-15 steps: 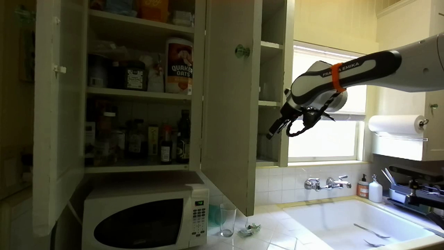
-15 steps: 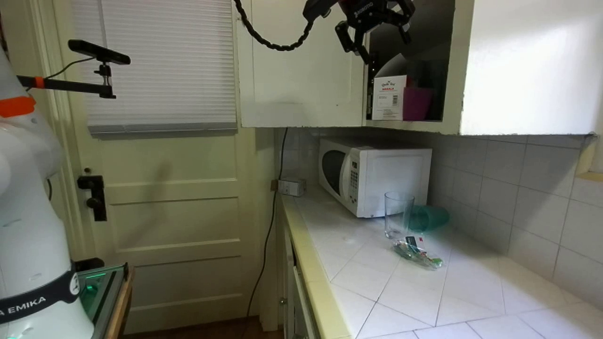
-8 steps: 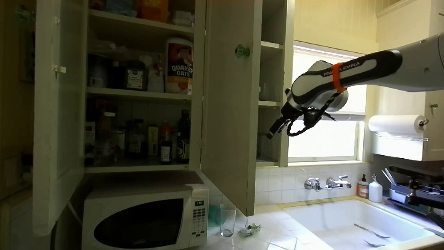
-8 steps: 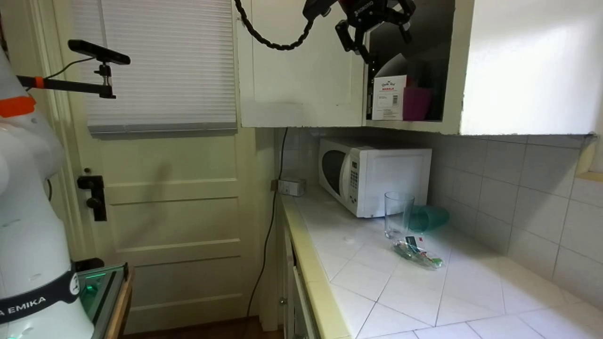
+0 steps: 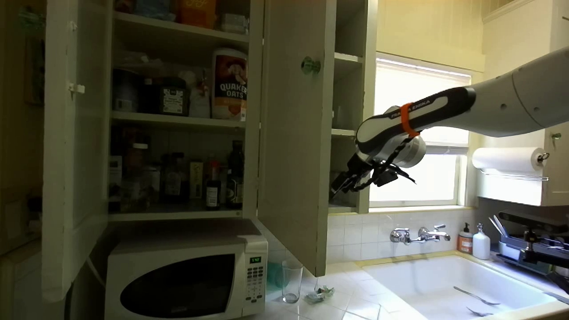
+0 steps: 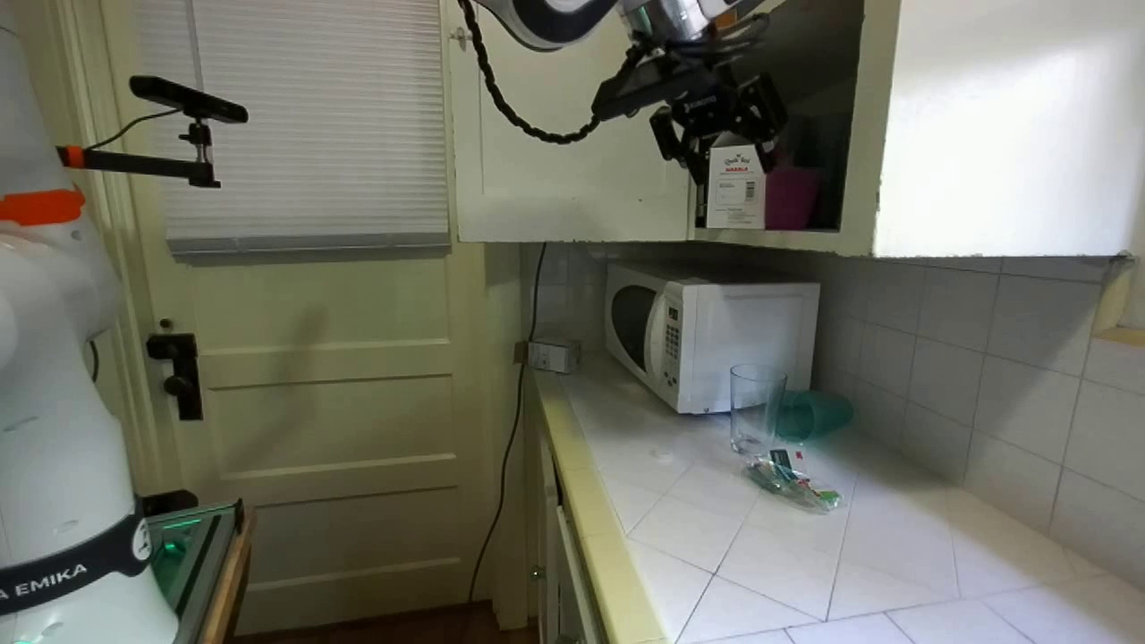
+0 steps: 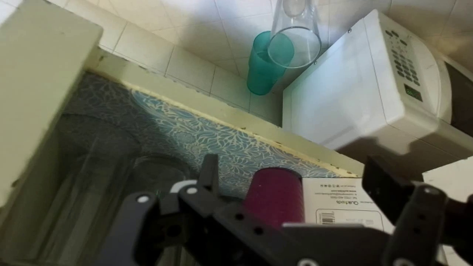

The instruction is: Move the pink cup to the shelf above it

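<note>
1. The fingers (image 7: pixel 210 171) of the gripper (image 7: pixel 293 177) are spread wide, with nothing gripped. In the wrist view the pink cup (image 7: pixel 275 195) is framed between them; how far beyond the tips it is placed cannot be told.

2. The pink cup is stood upright on the patterned cabinet floor (image 7: pixel 221 147), just behind its front edge.

3. A white box (image 7: pixel 340 199) is set right beside it, at the front corner next to the cabinet door (image 6: pixel 572 179); whether contact is made cannot be told. Clear glassware (image 7: pixel 88 173) is placed on the other side, toward the opposite front corner.

4. The pink cup is judged to be light plastic, stiff with slight give, and smooth enough to be lost from a pinch on its taper. Breakage is feared less for it than for the glassware.

5. The hold is best taken across opposite walls, a little below the rim; for this, a finger must be slipped between cup and box.

6. In an exterior view the arm (image 5: pixel 449 111) is stretched across the window (image 5: pixel 435 186), with the forearm sloped down and the gripper aimed obliquely downward at the bay's opening.

7. The shelf (image 5: pixel 343 132) is seen above as a thin white front edge, over which the cup must be lifted.
</note>
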Controlling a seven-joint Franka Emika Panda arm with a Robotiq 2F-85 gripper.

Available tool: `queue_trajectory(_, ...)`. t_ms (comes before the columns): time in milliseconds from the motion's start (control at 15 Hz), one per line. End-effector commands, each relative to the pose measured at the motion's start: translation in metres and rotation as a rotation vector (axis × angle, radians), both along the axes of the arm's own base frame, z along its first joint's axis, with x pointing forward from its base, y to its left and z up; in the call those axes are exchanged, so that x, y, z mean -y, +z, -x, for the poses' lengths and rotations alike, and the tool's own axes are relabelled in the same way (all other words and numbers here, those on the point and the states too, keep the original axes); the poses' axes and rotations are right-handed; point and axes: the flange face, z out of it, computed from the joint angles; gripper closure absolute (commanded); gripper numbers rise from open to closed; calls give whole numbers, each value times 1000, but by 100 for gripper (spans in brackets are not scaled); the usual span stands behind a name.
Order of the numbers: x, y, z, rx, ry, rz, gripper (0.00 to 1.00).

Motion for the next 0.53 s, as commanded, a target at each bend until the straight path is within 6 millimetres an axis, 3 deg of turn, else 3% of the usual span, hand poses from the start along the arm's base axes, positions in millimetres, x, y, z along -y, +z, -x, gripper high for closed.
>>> queue_trajectory(0, -20, -16, -25, 43, -34, -50, 0)
queue_trajectory(200, -36, -25, -46, 49, -55, -33, 0)
queue_trajectory(333, -39, -25, -38, 40, -35, -26, 0)
queue_trajectory(467, -41, -28, -44, 29, -49, -18, 0)
